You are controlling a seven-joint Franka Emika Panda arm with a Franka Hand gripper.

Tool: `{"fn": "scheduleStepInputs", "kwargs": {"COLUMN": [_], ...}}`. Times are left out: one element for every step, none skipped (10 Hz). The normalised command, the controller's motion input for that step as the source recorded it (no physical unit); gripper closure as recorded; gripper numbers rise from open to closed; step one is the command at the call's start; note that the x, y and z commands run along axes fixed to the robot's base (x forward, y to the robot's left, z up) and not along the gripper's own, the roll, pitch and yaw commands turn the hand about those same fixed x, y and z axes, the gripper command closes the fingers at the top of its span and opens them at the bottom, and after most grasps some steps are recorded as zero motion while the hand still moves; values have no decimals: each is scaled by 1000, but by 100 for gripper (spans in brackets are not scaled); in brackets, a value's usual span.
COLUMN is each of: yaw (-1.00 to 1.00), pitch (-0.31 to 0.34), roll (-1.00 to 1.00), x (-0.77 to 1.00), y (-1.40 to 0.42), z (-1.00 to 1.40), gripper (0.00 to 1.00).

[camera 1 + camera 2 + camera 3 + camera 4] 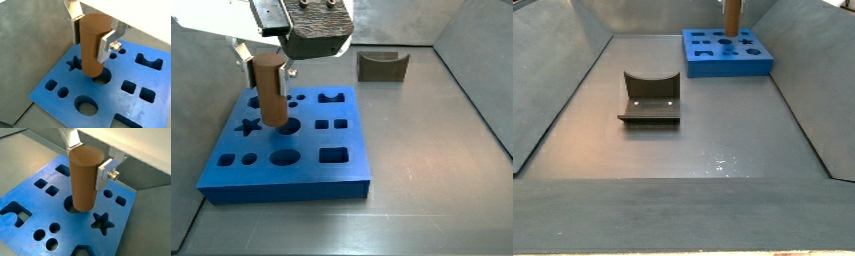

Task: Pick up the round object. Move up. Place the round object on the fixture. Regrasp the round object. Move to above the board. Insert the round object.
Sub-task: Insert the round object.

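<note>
In both wrist views the tool (93,37) pinches the brown peg (94,45) between its silver fingers (105,46), holding it upright. The peg's lower end hovers above the blue board (143,90), not yet in line with the round hole. In a side view the peg (269,92) stands over the board (291,170) beside the star hole (247,127), with the fixture (382,65) well apart on the table. In a side view the fixture (649,99) sits nearer, the board (727,53) far behind.
</note>
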Motion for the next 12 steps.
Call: {"fn": "scheduleStepInputs", "kwargs": {"yaw": [-6,-40,0,-11,-143,-100,0,0,0,0,0,0], "pitch": [0,0,0,0,223,229,54,-14,-240,-389,-369,-317], "roll": [-320,-260,0,-94,-291,-120,-40,0,-89,-257,-134,0], "x": [206,49,0,117,249,203,9,0,-111,-86,-77,-89], "y": [46,63,0,0,31,0,3,0,0,49,0,0], "z": [-551,-134,-26,-154,-317,-177,0,0,0,0,31,46], "gripper": [100,100,100,100,100,100,100,100,100,100,100,100]}}
